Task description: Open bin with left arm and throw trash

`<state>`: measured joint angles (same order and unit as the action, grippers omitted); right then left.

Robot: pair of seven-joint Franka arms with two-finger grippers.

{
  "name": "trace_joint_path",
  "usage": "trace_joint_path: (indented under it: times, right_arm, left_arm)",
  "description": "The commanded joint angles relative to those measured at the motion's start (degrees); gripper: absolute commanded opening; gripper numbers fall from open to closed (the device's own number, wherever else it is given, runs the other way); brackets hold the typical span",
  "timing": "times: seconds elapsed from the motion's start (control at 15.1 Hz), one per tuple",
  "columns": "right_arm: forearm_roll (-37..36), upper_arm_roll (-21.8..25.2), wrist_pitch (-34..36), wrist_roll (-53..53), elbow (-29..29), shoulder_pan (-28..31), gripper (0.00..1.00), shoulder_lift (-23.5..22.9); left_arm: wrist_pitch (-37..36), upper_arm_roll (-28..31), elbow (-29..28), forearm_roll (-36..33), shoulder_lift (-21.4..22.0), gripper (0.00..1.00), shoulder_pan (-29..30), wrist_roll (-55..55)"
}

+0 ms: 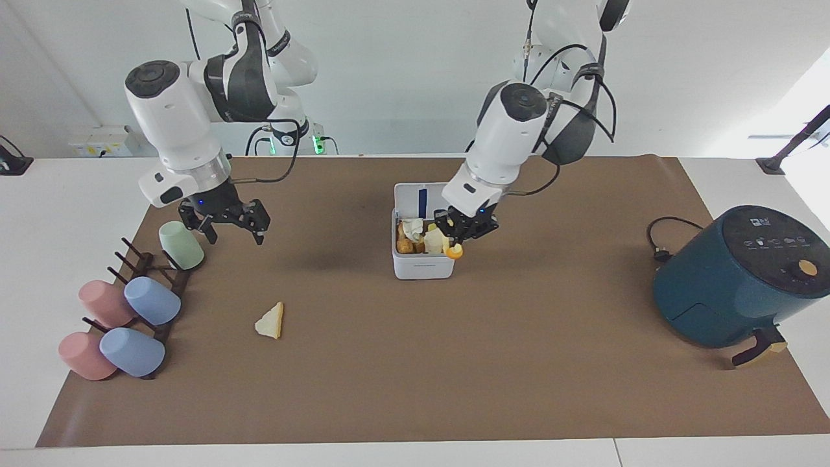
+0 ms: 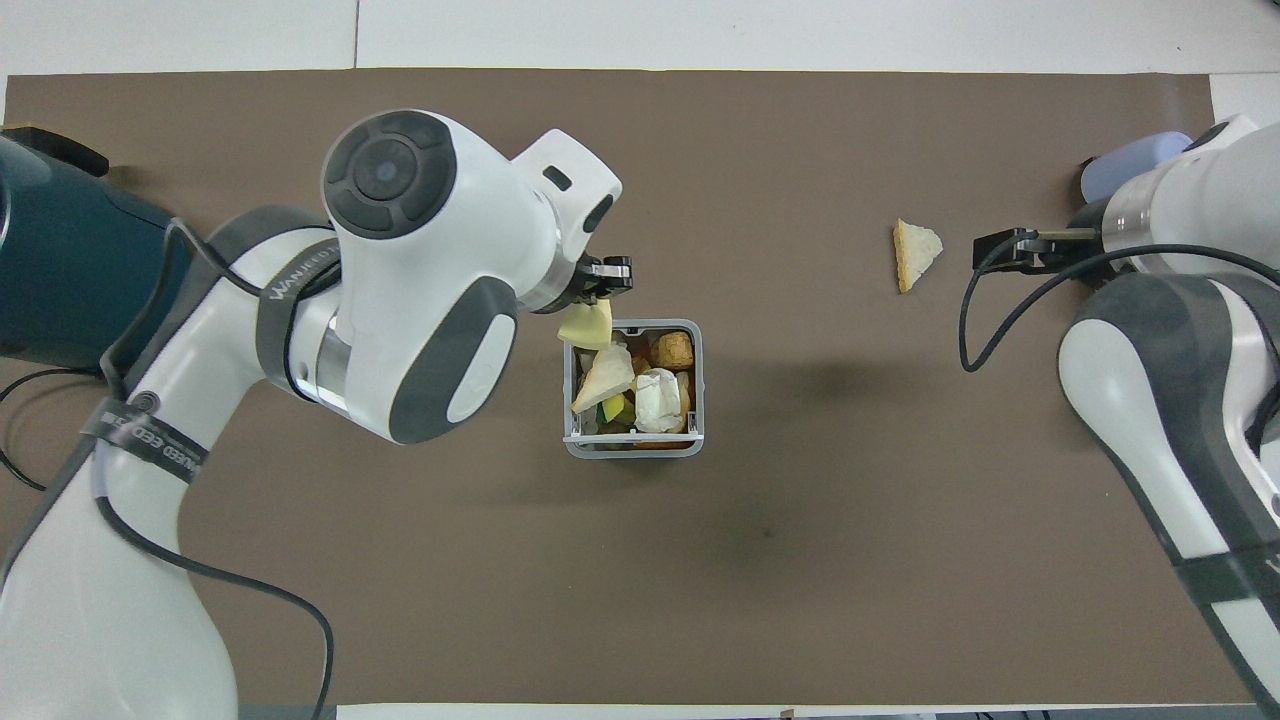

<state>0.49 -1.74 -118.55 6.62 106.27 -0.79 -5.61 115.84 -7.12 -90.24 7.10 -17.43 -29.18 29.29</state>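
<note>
Your left gripper (image 1: pixel 465 228) hangs over the bin (image 1: pixel 424 266) at the corner toward the left arm's end of the table, its fingers pinched shut on the yellow block (image 1: pixel 447 245) — the orange edge of the block hangs lowest, right at the bin's rim. From overhead you can see the same block (image 2: pixel 586 324) just at the edge of the bin (image 2: pixel 633 446) farthest from the robots, with the left gripper (image 2: pixel 608 277) above it. The bin sits in the middle of the brown mat (image 1: pixel 415 363) with its lid (image 1: pixel 423 198) standing open on the robots' side, the blue strip showing inside it, and it already holds a heap of scraps — a pale wedge, a fried lump and some white crumpled stuff. Your right gripper (image 1: pixel 225 220) is up in the air with its fingers spread wide and empty, over the mat near the green cup (image 1: pixel 181 244) on the cup rack (image 1: pixel 152 279). The bread wedge (image 1: pixel 270 320) lies flat on the mat, well apart from the bin, toward the right arm's end and farther from the robots than the rack's green cup. The air fryer (image 1: pixel 739 275) sits at the left arm's end.
</note>
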Motion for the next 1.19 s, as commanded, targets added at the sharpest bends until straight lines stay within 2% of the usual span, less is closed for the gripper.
trace_joint_path:
  times: [0.0,0.4,0.6,0.79,0.93,0.99,1.06,1.12]
  right_arm:
    - [-0.8,-0.7,-6.7,-0.1,-0.3,1.1,1.00,-5.3]
    - [-0.8,-0.7,-18.2,0.3,0.5,0.0,1.00,-15.6]
    - [-0.8,-0.8,-19.8,0.7,2.7,-0.3,1.00,-16.2]
    - [-0.8,-1.1,-29.4,5.0,8.7,-1.6,1.00,-16.0]
    - [-0.8,-1.0,-30.0,5.1,9.5,-2.0,0.99,-15.9]
    - [-0.8,-1.0,-30.0,5.0,9.7,-2.0,0.87,-15.7]
    - [-0.8,-0.9,-29.9,4.9,9.8,-2.1,0.58,-15.7]
    - [-0.8,-0.9,-29.9,4.5,9.8,-2.1,0.15,-15.7]
  left_arm:
    - [3.2,1.1,-4.1,1.3,1.3,0.00,-1.8,-0.1]
    - [8.4,1.0,-13.9,1.2,4.7,0.00,-2.8,-1.1]
    - [8.9,1.0,-15.1,1.2,4.9,0.00,-3.9,-1.1]
    - [11.0,1.0,-17.4,1.2,5.0,0.00,-4.4,-1.2]
    - [11.9,1.1,-18.6,1.1,4.9,0.00,-5.8,-1.3]
    - [12.6,1.1,-19.0,1.0,4.6,0.00,-5.8,-1.3]
    - [12.9,1.1,-19.0,1.0,4.4,0.00,-5.8,-1.3]
    - [12.9,1.1,-19.0,0.9,4.5,0.00,-5.8,-1.3]
